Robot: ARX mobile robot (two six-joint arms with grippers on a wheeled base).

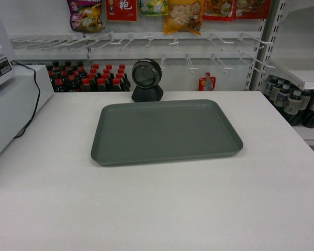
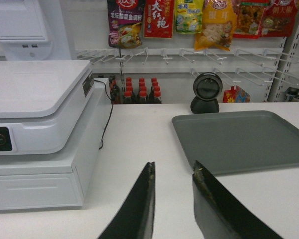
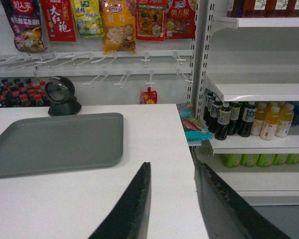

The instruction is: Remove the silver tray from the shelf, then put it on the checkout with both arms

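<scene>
Your head view shows only the silver tray (image 1: 166, 132) flat on the checkout (image 1: 162, 209); wrist views add left gripper (image 2: 173, 172) and right gripper (image 3: 172, 172), both released, clear of its edges.

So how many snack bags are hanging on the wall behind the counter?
5 show in the left wrist view: purple bag, red bag, yellow-green bag, yellow bag, red bag. Another partly shows at the right edge; more may be hidden.

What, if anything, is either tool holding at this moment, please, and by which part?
Nothing is held: the left tool and right tool are both open and empty, apart from the silver tray lying on the checkout.
</scene>
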